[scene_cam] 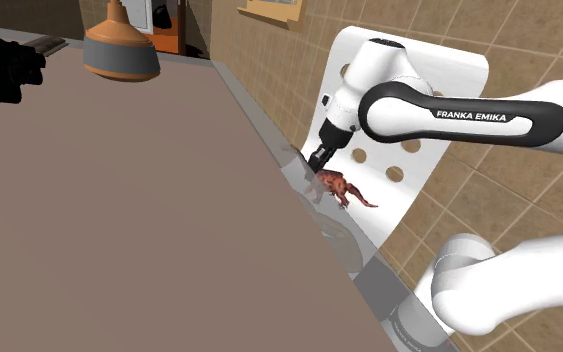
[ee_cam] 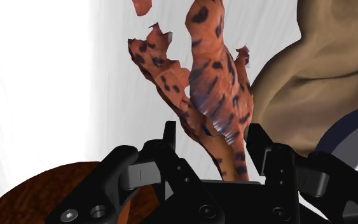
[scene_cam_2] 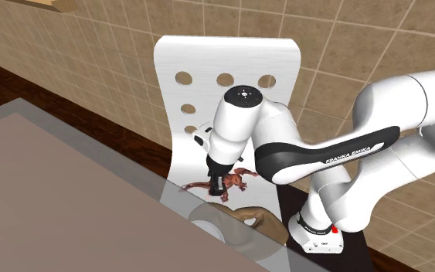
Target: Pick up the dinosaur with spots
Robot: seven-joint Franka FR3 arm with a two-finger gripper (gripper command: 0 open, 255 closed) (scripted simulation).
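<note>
On the white perforated board [scene_cam: 409, 120] beside the counter [scene_cam: 119, 220], the spotted dinosaur [scene_cam: 337, 186] is seen, past the counter's edge and in front of the tiled wall [scene_cam: 529, 40]. It is orange-red with dark spots, and its tail is pointed towards the shoulder view's right.

The gripper [scene_cam: 319, 160] is positioned directly over the dinosaur, with the arm bent down from the shoulder view's right. In the second exterior view the gripper [scene_cam_2: 217, 188] is shown touching or just beside the dinosaur [scene_cam_2: 237, 180], low on the board [scene_cam_2: 231, 58] below its round holes.

In the wrist view the jaws of the gripper [ee_cam: 214, 137] are seen standing apart, with the dinosaur [ee_cam: 209, 76] lodged between them. One finger [ee_cam: 260, 137] is met by the body's edge; a thin gap is left at the other finger [ee_cam: 169, 133], so no clamping is shown. White board surface is seen behind the dinosaur.

A tan rounded object [scene_cam_2: 258, 220] is located near the dinosaur, lower in the second exterior view, and is shown just beside it in the wrist view [ee_cam: 311, 70]. An orange bell-shaped object [scene_cam: 119, 50] is placed at the counter's far end, well apart from the gripper.
</note>
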